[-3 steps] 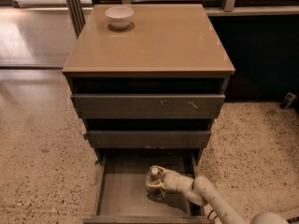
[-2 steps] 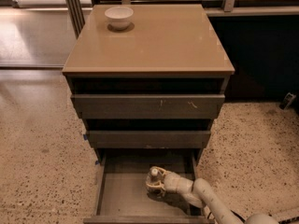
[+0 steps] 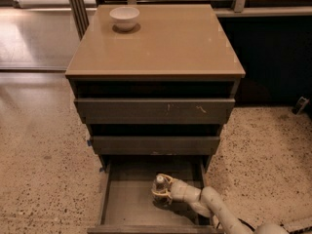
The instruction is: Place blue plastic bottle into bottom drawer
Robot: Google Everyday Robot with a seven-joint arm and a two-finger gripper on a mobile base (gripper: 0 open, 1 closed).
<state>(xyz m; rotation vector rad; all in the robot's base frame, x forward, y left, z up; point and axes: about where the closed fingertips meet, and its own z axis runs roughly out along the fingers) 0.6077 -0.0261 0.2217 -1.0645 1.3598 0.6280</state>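
Observation:
The bottom drawer [image 3: 124, 204] of the cabinet is pulled open, and its flat grey floor shows. My gripper [image 3: 161, 191] reaches into it from the lower right, at the middle of the floor. It is opening around the blue plastic bottle [image 3: 159, 181], which stands upright with its white cap on top. The bottle's base is at or just above the floor, hidden by the fingers. The bottle's body is mostly covered by the gripper.
A white bowl [image 3: 125, 18] sits at the back left of the tan cabinet top [image 3: 161, 48]. The two upper drawers [image 3: 154, 110] stick out slightly above the open one. Speckled floor lies on both sides, with a dark wall at the right.
The gripper and bottle have barely shifted inside the drawer, perhaps a little lower and to the left. Nothing else has moved.

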